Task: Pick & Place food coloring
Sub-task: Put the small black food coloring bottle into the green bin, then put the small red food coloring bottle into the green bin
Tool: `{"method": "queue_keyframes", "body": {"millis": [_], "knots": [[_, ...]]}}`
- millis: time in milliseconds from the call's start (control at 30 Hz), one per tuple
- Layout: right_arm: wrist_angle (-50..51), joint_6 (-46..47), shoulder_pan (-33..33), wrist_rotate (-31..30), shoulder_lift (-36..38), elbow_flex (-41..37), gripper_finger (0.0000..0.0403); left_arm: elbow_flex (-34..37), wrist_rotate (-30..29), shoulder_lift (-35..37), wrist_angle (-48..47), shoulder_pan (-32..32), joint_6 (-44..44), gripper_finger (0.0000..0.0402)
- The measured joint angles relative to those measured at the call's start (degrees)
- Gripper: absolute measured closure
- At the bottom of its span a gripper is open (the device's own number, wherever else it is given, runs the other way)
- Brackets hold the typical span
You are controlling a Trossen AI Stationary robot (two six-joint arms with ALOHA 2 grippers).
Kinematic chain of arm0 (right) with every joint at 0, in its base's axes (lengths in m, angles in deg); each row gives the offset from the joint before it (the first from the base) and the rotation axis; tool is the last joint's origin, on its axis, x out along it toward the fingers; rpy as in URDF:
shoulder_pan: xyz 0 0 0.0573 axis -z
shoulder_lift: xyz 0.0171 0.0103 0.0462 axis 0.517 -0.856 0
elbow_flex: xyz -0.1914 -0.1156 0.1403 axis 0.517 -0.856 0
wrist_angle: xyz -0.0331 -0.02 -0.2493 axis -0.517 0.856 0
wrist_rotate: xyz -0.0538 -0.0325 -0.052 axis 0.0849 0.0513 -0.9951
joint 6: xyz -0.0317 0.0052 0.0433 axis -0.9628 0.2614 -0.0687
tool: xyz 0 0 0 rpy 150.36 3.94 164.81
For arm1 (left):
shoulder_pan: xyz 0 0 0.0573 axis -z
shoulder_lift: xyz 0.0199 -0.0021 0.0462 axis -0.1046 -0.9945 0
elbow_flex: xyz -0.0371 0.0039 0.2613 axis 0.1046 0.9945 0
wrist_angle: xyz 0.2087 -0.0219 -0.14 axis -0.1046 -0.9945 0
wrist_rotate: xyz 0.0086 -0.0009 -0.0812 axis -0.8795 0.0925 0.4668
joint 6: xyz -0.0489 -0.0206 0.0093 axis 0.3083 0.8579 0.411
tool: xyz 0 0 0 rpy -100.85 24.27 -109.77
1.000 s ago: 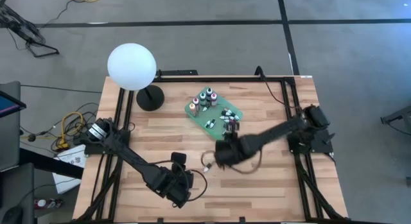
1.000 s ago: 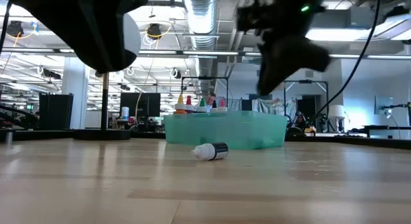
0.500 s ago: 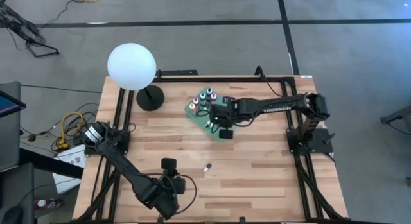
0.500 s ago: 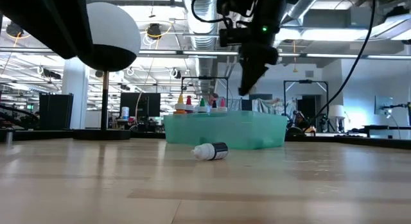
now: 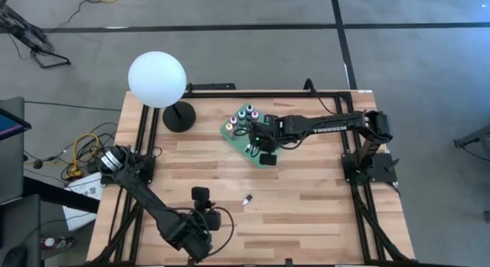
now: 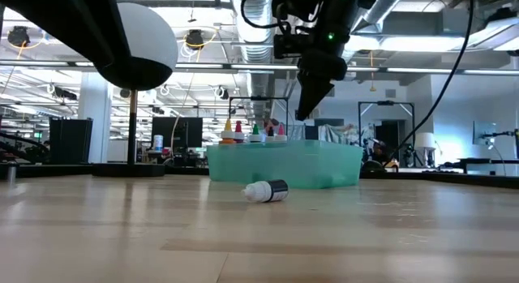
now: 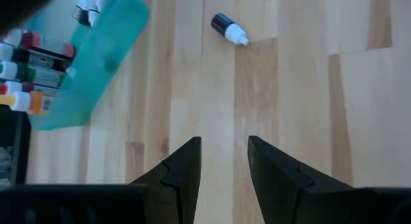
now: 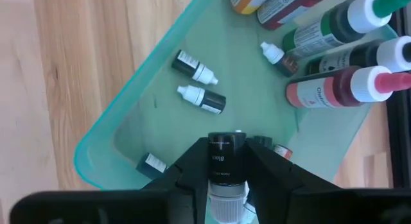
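Green tray (image 5: 230,130) sits at twelve o'clock on the worktop; the right claw (image 8: 225,161) hangs over it, pinching a small dark bottle (image 8: 223,153), probably to drop it in. One stray bottle (image 5: 246,199) lies at six o'clock, and the empty left claw (image 7: 223,161) waits near it with fingers slightly apart.

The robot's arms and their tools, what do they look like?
Both arms are dark, nearly black, built from slim links with chunky joints. The right arm has white lettering along its forearm, and a green light glows on it in the low view. The left arm has a silvery ring at its base joint. The left tool ends in two flat, black, angular fingers.
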Motion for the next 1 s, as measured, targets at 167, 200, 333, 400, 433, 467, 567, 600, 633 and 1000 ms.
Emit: {"method": "queue_keyframes", "body": {"millis": [167, 200, 333, 400, 433, 467, 567, 600, 633, 1000], "knots": [[-0.35, 1.9, 0.97, 0.02, 0.0, 0.0, 0.0283, 0.0, -1.17, 0.0, -0.12, -0.02, -0.5, 0.028], [-0.35, 2.01, 1.16, 0.32, 0.0, 0.0, 0.0274, 0.0, -1.17, 0.0, -0.12, -0.02, -0.52, 0.028], [-0.37, 1.87, 1.33, 1.31, -0.02, 0.0, 0.0241, 0.0, -1.17, 0.0, -0.1, -0.02, -0.54, 0.028], [-0.37, 1.81, 0.99, 1.33, -0.02, 0.0, 0.0228, 0.0, -1.17, 0.0, -0.1, -0.02, -0.54, 0.028], [-0.37, 1.8, 0.77, 1.29, -0.02, 0.0, 0.0222, 0.0, -1.17, 0.0, -0.1, -0.02, -0.54, 0.028], [-0.35, 1.78, 0.46, 1.3, 0.09, 0.0, 0.0218, 0.0, -1.17, 0.0, -0.1, -0.02, -0.53, 0.028], [-0.17, 1.84, -1.19, 1.24, 1.28, -0.04, 0.0208, 0.0, -1.11, 0.0, -0.1, -0.02, -0.39, 0.028], [0.26, 1.98, -1.87, 1.26, 2.1, -0.04, 0.0207, 0.0, -0.92, 0.0, -0.08, -0.02, -0.44, 0.028], [0.79, 2.4, -2.74, 1.22, 3.06, -0.04, 0.0206, 0.0, -0.72, 0.0, -0.11, -0.02, -0.54, 0.028], [5.06, 12.2, -21.33, -4.77, 14.56, -0.04, 0.0222, 0.0, -0.86, 0.0, -0.06, -0.27, -1.34, 0.028]]}}
